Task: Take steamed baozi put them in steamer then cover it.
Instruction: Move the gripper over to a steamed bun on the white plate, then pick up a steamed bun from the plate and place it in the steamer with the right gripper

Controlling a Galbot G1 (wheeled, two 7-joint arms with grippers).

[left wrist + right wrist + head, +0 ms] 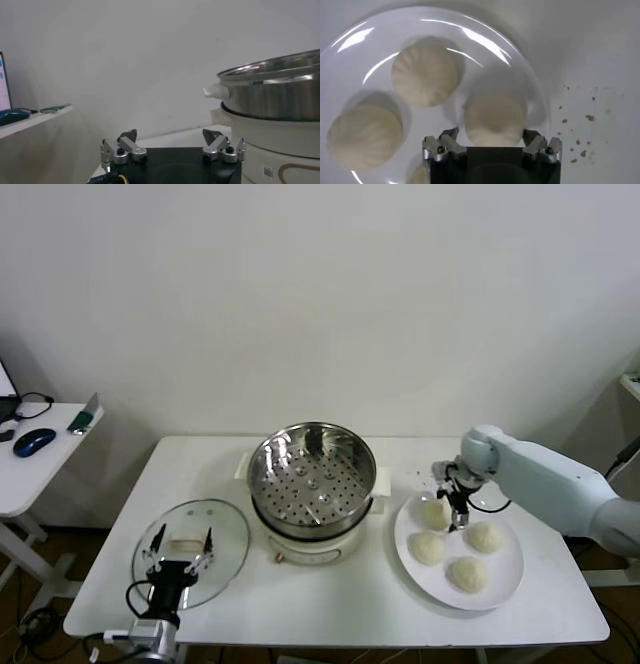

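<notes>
Right arm reaches in from the side, wrist bent down, right gripper (456, 506) low with fingers (448, 136) spread apart. Left gripper (181, 546) sits near the front edge, fingers (128, 137) wide, pointing forward.

Cream-white buns (468, 573), faintly pleated on top, on glossy white plate (505, 584). Shiny silver steamer (311, 466), floor dotted with round holes, on cream-white base with thin brown line. Clear glass lid (226, 536). White table (350, 604), brown crumb specks near plate. Blue mouse (34, 442) on side desk.
</notes>
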